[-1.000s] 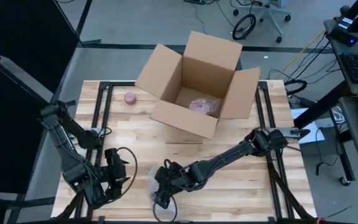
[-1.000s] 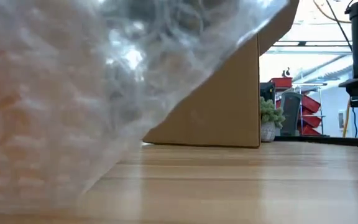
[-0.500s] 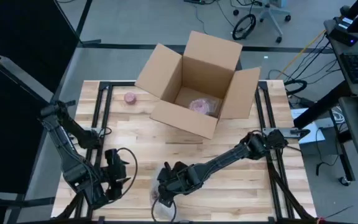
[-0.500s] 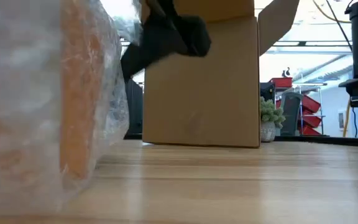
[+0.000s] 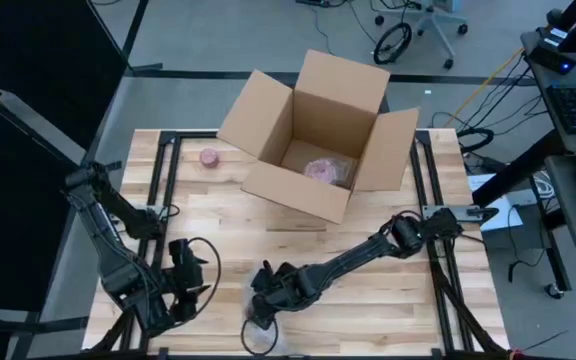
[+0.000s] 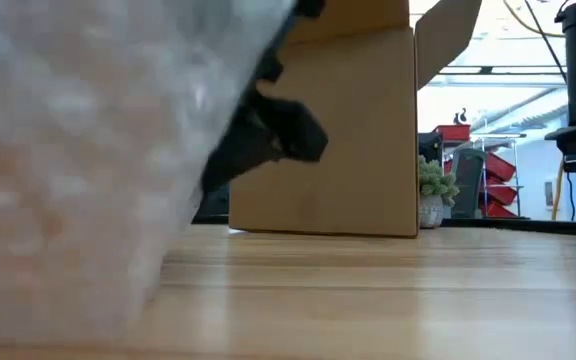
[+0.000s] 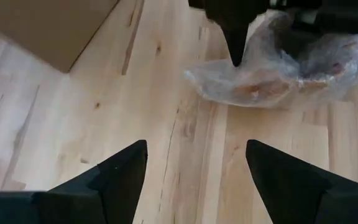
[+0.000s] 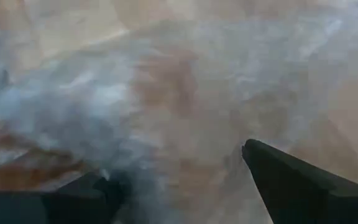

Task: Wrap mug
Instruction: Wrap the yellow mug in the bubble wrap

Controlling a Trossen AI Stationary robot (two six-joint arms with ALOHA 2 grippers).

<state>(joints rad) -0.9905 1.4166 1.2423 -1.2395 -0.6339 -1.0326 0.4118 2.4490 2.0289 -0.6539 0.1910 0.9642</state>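
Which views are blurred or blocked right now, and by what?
Low view: bubble wrap sits right at the lens, out of focus, and hides the picture's left half; the cardboard box behind is sharp. Right wrist view: smeared, filled by the wrap close up. Left wrist view: sharp, showing the wrapped bundle on the table. High view: clear and evenly lit.

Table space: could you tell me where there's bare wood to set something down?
Free: the front right part of the table, on the near side of the right arm, and the strip between the pink object and left gripper. Crowded: the near edge around the bubble-wrapped bundle, and by the cardboard box.
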